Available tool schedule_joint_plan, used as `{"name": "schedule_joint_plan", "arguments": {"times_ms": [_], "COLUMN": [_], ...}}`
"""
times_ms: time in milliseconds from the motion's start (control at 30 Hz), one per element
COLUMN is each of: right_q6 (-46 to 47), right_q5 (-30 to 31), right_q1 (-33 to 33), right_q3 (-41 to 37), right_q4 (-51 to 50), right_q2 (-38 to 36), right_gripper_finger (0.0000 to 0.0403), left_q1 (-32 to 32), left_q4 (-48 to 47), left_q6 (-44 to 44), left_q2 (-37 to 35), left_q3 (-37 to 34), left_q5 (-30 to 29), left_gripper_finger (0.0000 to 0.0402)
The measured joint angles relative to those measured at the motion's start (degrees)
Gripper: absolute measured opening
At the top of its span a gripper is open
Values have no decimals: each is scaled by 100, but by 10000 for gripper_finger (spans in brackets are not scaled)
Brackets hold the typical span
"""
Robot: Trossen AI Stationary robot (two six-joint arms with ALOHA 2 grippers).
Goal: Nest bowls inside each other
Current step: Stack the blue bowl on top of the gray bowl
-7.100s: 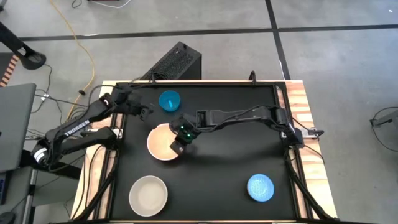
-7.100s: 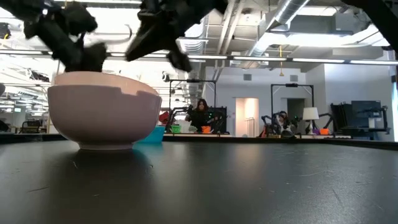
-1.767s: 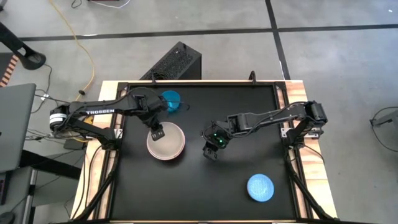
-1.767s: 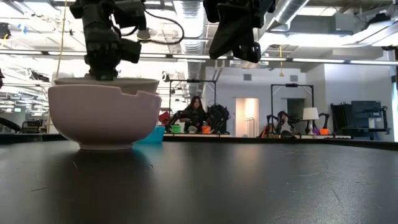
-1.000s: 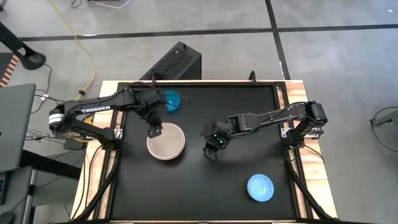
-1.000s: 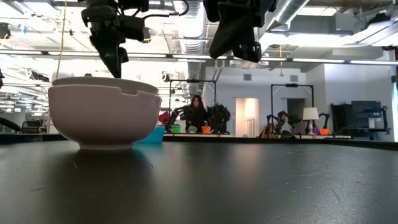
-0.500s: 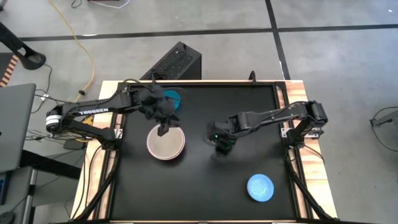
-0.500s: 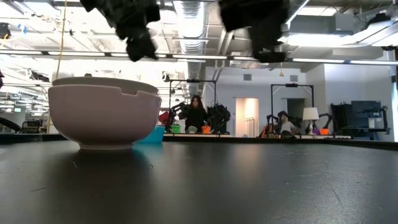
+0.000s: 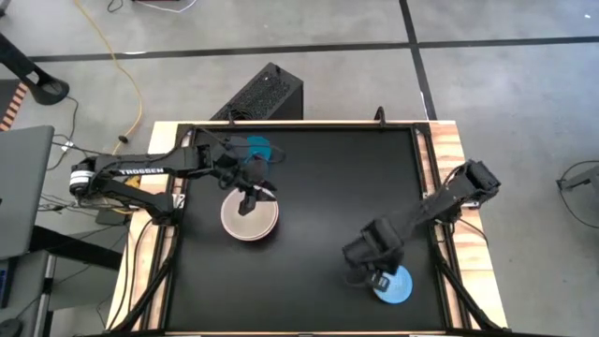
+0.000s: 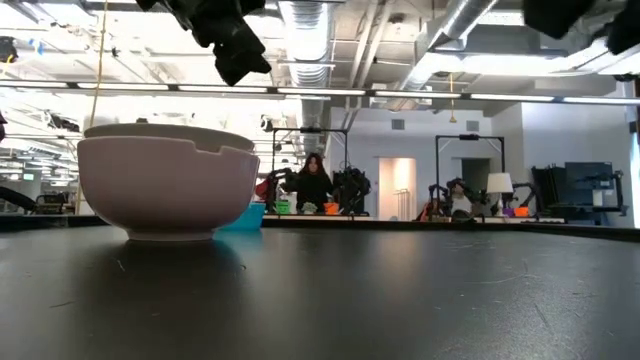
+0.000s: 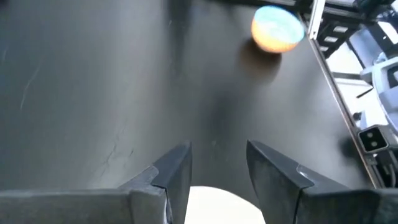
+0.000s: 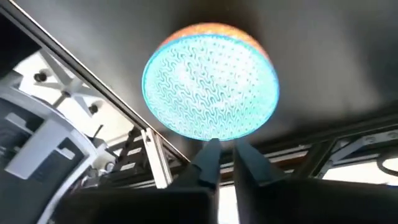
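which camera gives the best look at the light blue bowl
The right wrist view: the light blue bowl is large in the picture, its wavy texture plain, just beyond the right gripper. The high view shows it small, partly under that gripper. The left wrist view shows it far off. The low view misses it.

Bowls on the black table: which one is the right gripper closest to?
The light blue textured plastic bowl at the table's front right; the right gripper hangs at its edge. The pink-and-cream nested stack and small teal bowl sit far left.

Looked like a robotics lab: exposed ceiling ducts [image 10: 330,40], more robot arms on benches [image 10: 350,190], a person [image 10: 313,180] seated there.
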Motion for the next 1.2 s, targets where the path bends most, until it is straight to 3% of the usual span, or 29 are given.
{"name": "schedule_joint_plan", "arguments": {"times_ms": [233,333,467,600,900,1000,1100,1200], "right_q6": [182,402,899,1144,794,556,394,276], "right_q5": [124,257,546,832,1136,1129,1092,1092], "right_q1": [622,751,831,836,835,806,650,443], "right_q3": [-582,-1157,-2103,-2820,-3484,-3464,-3402,-3344], "right_q4": [129,657,1786,2253,3366,3695,3744,3700], "right_q2": [-132,-499,-1134,-1489,-1419,-1358,-1357,-1401], "right_gripper_finger": [161,200,224,226,196,137,42,16], "left_q1": [-100,-128,-144,-204,-598,-771,-952,-1102], "left_q4": [317,313,398,555,851,854,855,851], "left_q6": [-186,-288,-424,-587,-1027,-1131,-1171,-1194], "left_q2": [2,2,2,2,4,4,4,4], "left_q3": [0,0,0,0,0,0,0,0], "left_q5": [-6,-9,-30,-260,-747,-827,-911,-1069], "left_gripper_finger": [142,141,141,141,141,141,141,141]}}
